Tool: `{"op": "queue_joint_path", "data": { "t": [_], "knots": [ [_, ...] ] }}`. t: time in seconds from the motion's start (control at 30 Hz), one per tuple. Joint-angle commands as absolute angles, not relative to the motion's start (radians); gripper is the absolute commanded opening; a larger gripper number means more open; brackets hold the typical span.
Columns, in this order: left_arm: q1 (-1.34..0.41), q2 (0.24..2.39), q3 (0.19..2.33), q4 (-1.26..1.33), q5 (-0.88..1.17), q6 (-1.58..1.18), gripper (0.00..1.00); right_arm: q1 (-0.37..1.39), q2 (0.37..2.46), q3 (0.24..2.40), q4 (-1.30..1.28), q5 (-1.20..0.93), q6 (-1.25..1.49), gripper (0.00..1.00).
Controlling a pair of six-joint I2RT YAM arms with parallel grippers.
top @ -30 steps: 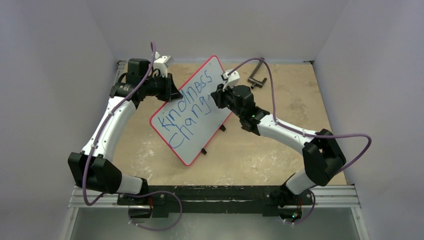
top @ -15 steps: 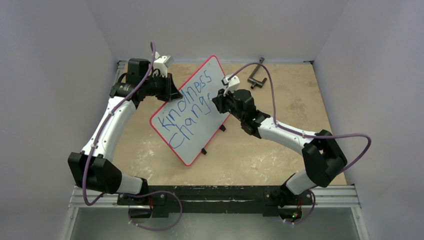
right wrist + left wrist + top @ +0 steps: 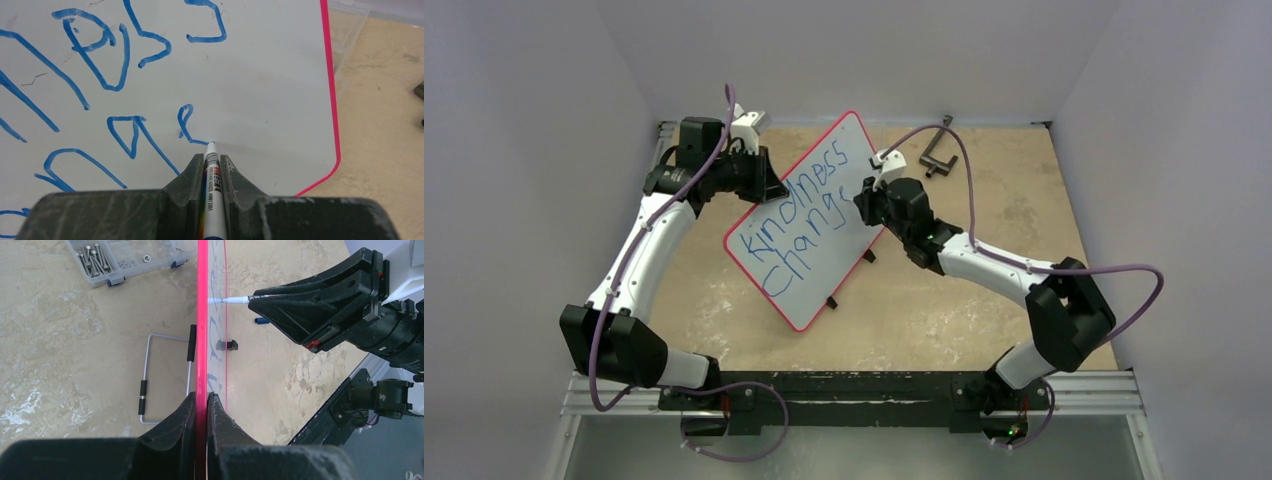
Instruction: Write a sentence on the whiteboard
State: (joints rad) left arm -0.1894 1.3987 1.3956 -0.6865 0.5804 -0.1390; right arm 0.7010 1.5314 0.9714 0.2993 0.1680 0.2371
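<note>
the whiteboard [image 3: 804, 285] stands on its edge in the middle of the table [image 3: 904, 320], between the two arms. the left gripper [image 3: 769, 186] is at the board's far left rim, with one finger on each side of it. the right gripper [image 3: 864, 203] is in front of the board, near its right end, and holds a pen [image 3: 210, 175]. the pen tip touches the board just after the last letter of the sentence [image 3: 809, 190], which runs in two lines, one under the other. behind the board a wire stand [image 3: 145, 385] sits right against its back. further behind lies a box of screws [image 3: 125, 260]. a pen cap [image 3: 261, 320] lies on the table in front of the board. a small tool [image 3: 937, 152] lies at the far right, well apart from the board.
</note>
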Motion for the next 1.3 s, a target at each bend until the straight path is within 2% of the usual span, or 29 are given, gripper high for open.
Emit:
{"op": "queue_joint_path", "data": {
  "t": [0.0, 0.3, 0.8, 1.27],
  "knots": [
    [-0.199, 1.384, 1.397, -0.704, 0.59, -0.094, 0.0, 0.701, 1.55, 1.041, 0.286, 0.205, 0.244, 0.0],
    [-0.199, 1.382, 1.397, -0.704, 0.592, -0.094, 0.0, 0.699, 1.546, 1.103, 0.255, 0.211, 0.22, 0.0],
    [-0.199, 1.376, 1.396, -0.703, 0.597, -0.095, 0.0, 0.694, 1.434, 1.037, 0.259, 0.254, 0.227, 0.0],
    [-0.199, 1.378, 1.394, -0.701, 0.597, -0.097, 0.0, 0.625, 1.498, 1.101, 0.275, 0.228, 0.245, 0.0]
  ]
}}
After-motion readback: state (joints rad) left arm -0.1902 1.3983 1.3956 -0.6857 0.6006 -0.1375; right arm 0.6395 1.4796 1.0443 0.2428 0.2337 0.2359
